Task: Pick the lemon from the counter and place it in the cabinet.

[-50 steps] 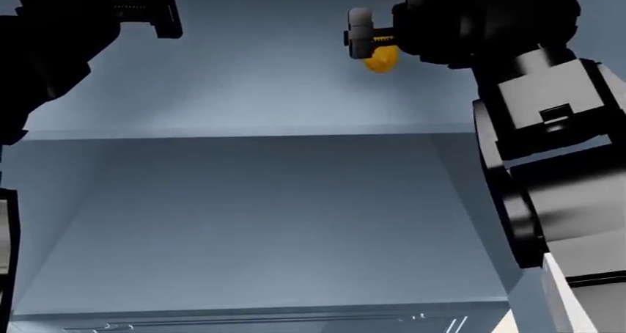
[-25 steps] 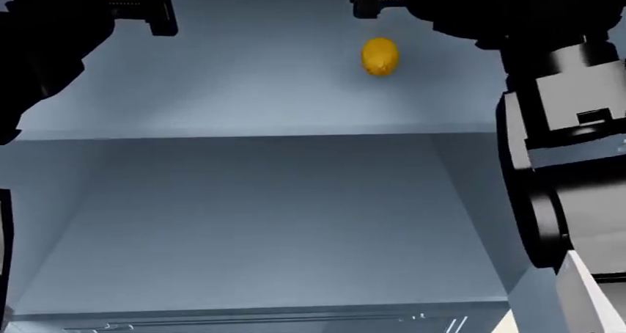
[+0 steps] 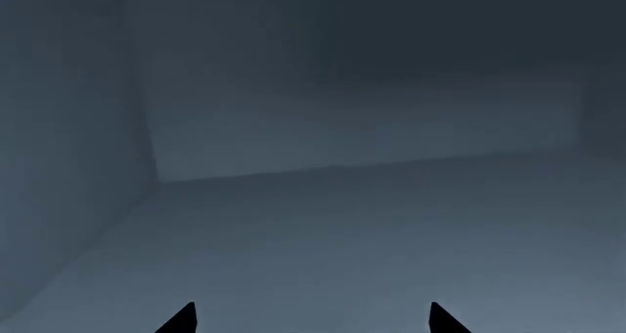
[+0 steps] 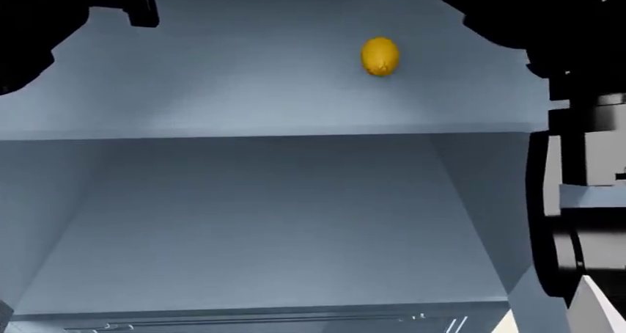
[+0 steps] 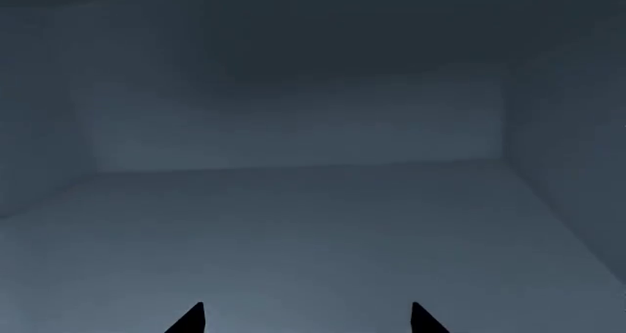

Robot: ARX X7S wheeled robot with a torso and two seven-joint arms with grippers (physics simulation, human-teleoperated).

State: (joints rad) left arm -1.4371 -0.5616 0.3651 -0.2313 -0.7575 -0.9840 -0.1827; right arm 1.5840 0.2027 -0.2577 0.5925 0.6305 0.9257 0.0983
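Observation:
The lemon (image 4: pixel 380 56), small and yellow-orange, lies by itself on the upper shelf (image 4: pixel 245 91) of the pale blue-grey cabinet. Nothing touches it. My right gripper (image 5: pixel 306 320) is open with its two dark fingertips wide apart and nothing between them. It faces the bare cabinet interior, and the lemon does not show in the right wrist view. In the head view only its black arm (image 4: pixel 577 127) shows, up and to the right of the lemon. My left gripper (image 3: pixel 313 320) is also open and empty, far to the left of the lemon.
A second, lower shelf (image 4: pixel 264 230) lies beneath the upper one between the cabinet's side walls (image 4: pixel 479 194). The left arm (image 4: pixel 39 32) fills the head view's top left corner. A cream sliver of the counter (image 4: pixel 503 323) shows at the bottom edge.
My right gripper has let go of the lemon and drawn up and to the right, away from it. The lemon stays on the upper shelf. The left arm has shifted slightly up and left.

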